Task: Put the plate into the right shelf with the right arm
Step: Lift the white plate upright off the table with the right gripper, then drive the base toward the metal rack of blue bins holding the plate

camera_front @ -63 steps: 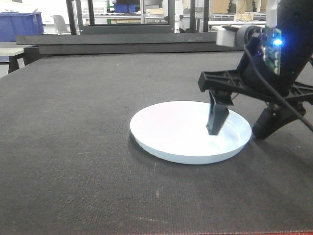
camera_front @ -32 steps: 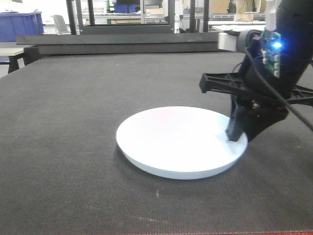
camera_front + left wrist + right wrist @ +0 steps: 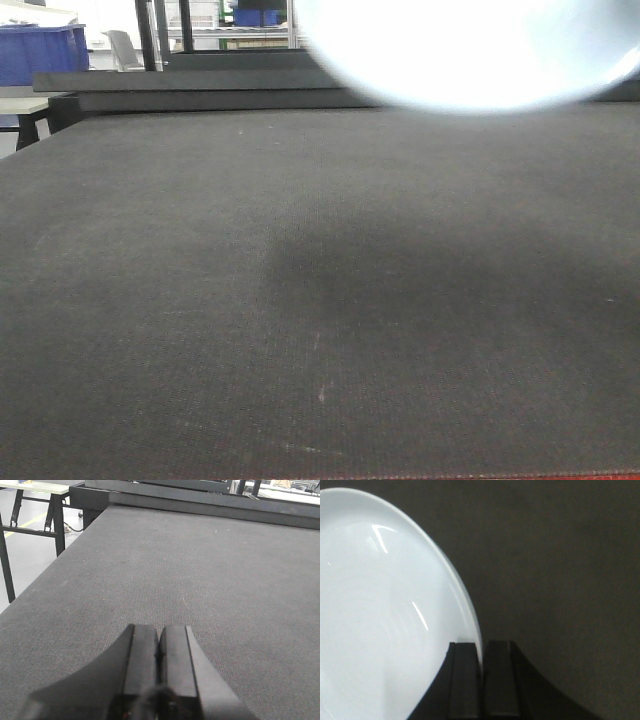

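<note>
On my left, the left gripper point(image 3: 159, 630) hangs low over the table point(image 3: 150, 300) near its left edge, fingers pressed flat together with nothing between them. It has no part in this job.

Beyond the table's back-left corner sits a blue bin point(image 3: 40, 50), and metal racking point(image 3: 200, 30) shows past the back edge. I cannot tell whether that racking belongs to the right shelf, which I cannot pick out for certain in any view.

Moving right, the plate point(image 3: 460, 50) is off the table. It fills the top right of the front view as a blurred white disc, with a soft shadow point(image 3: 400, 270) on the mat beneath it. In the right wrist view the right gripper point(image 3: 481, 650) is clamped on the plate's rim, one finger on each face. The plate point(image 3: 380, 605) spreads out to the left of the fingers, with only dark mat behind it.

I judge the pickup done and the carry in hand. Next I need to swing the right arm toward the shelf, keeping the plate level enough that this thin edge pinch does not slip, and find a free shelf level before I let go.
</note>
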